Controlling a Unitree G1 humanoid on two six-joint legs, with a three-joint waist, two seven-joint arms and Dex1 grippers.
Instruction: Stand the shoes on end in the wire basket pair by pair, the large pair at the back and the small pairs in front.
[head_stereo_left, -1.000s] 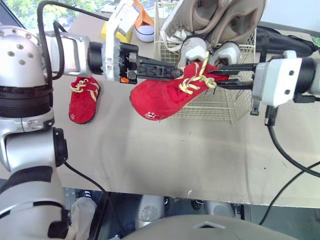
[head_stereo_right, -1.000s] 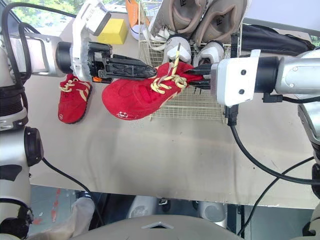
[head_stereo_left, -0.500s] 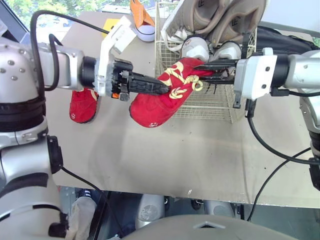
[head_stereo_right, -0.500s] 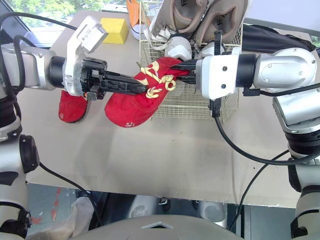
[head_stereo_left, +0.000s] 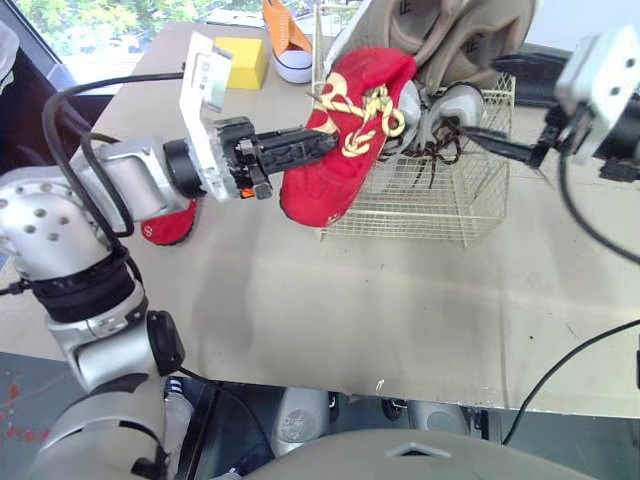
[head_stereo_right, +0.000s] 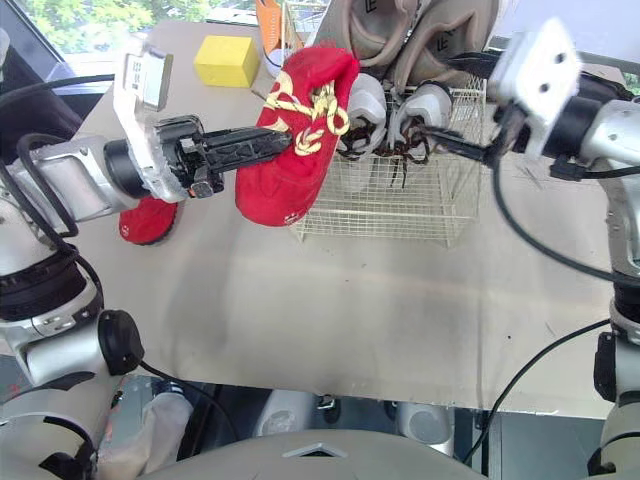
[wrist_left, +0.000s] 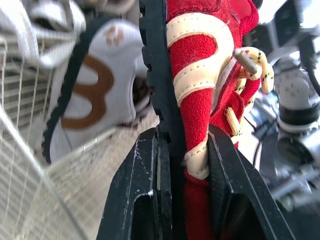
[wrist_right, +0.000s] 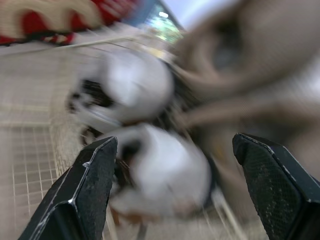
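Both arms are clad in rounded silver-grey shells with black bands at the joints. The left arm (head_stereo_left: 130, 178) has small dark screw holes on its shoulder shell (head_stereo_left: 40, 215). Each wrist ends in a white boxy housing (head_stereo_right: 530, 65). A black cable (head_stereo_left: 75, 110) loops over the left arm, and others hang from the right arm (head_stereo_right: 612, 130). The left pincer (head_stereo_left: 325, 142) and right pincer (wrist_right: 175, 145) each have two black fingers with finely textured pads (wrist_right: 272, 167).

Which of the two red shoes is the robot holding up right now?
The lifted red shoe, tipped on end against the wire basket and clamped in the left gripper. The other red shoe lies on the table, partly hidden behind the left arm.
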